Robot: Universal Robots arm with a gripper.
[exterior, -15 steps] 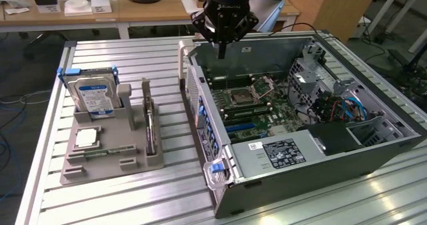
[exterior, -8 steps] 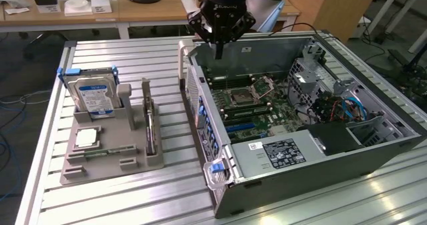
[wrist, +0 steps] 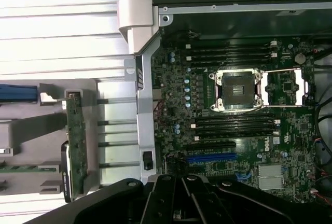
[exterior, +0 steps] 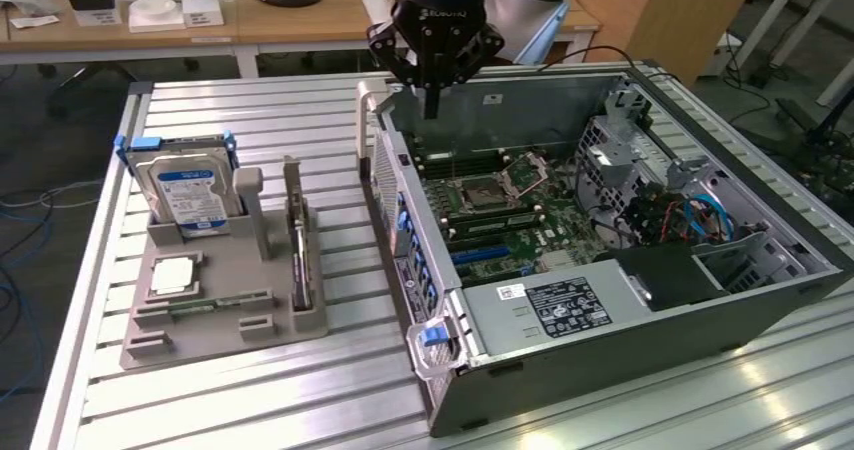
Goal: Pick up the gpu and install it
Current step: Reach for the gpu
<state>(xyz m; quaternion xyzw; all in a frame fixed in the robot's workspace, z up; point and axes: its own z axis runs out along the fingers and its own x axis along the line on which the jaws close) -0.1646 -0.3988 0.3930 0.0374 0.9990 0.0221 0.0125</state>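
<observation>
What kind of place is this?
Probably a lab or workshop for computer assembly: an open computer case on a slatted metal table, a grey parts holder beside it, and wooden desks behind.

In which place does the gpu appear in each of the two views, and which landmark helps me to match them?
Exterior view: the gpu stands on edge in the grey holder, at the exterior view's left of the computer case.
Wrist view: the gpu stands on edge in the same holder, just outside the case's wall.
Shared landmark: the processor socket inside the case.
</observation>
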